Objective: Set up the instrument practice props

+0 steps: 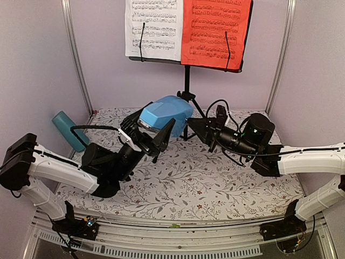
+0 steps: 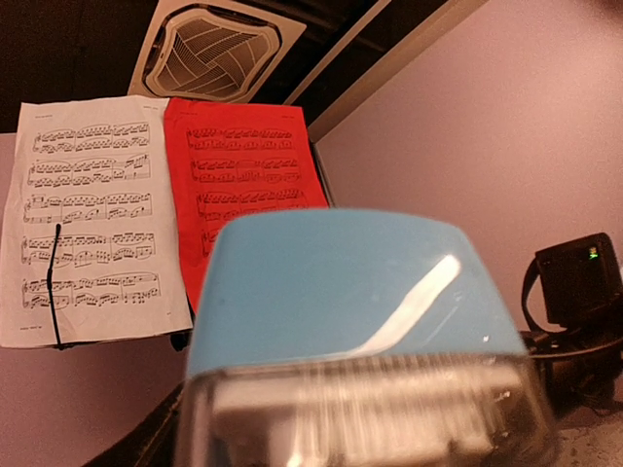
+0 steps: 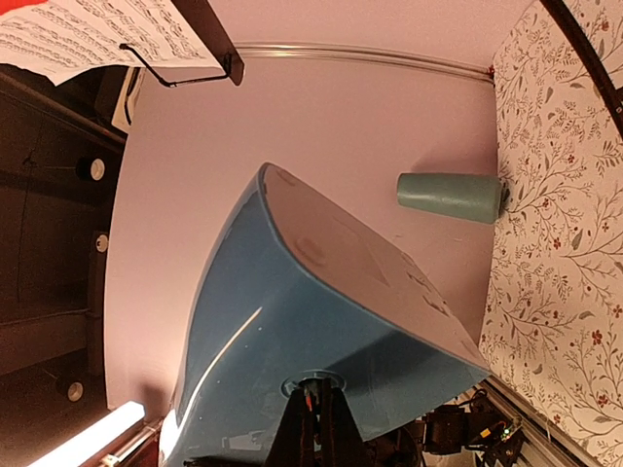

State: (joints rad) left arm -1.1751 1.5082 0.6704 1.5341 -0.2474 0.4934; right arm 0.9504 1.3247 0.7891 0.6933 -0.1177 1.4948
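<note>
Left pincer clasps the small blue metronome, held aloft over the floral tabletop just before the music stand. Right pincer meets its side (fingers nearly together; whether gripping, I cannot tell).

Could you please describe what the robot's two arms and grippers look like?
The left arm and right arm have white tubular links joined by blocky black joint housings. The left gripper and right gripper are black with two tapered fingers; the left shows a white section behind its fingers. Thin black cables loop along each arm.
</note>
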